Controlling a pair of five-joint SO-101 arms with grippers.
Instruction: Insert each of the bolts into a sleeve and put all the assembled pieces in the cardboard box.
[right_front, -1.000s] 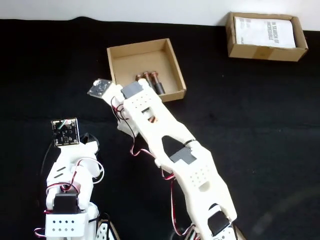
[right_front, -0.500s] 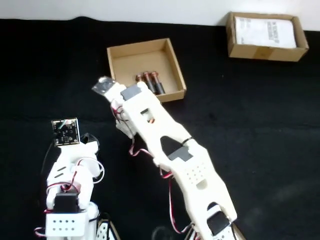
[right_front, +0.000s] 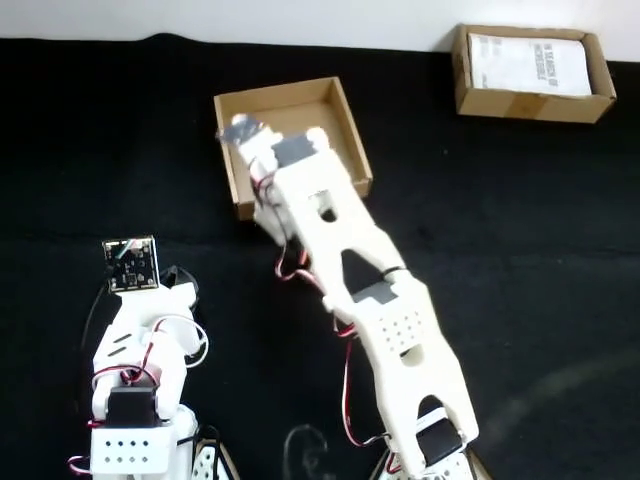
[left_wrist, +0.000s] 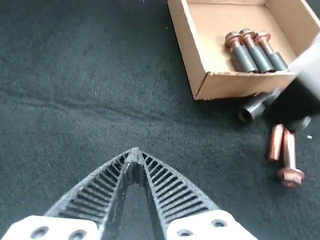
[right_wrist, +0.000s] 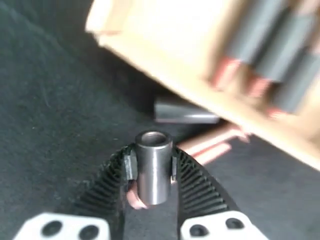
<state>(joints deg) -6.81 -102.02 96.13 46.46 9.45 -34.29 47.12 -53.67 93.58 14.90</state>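
Note:
My right gripper is shut on a dark sleeve held upright. My right arm reaches over the front wall of the open cardboard box. Three assembled pieces lie side by side in the box. On the mat just outside the front wall lie a loose sleeve and two copper bolts. My left gripper is shut and holds nothing, well back from the box over bare mat.
A second cardboard box holding a printed sheet sits at the far right by the white wall. My left arm stands at the near left. Black mat covers the table.
My right arm has swung away from the mat beside the box's front left corner and now reaches over the box's front wall, covering the assembled pieces in the high view. The left arm has kept still.

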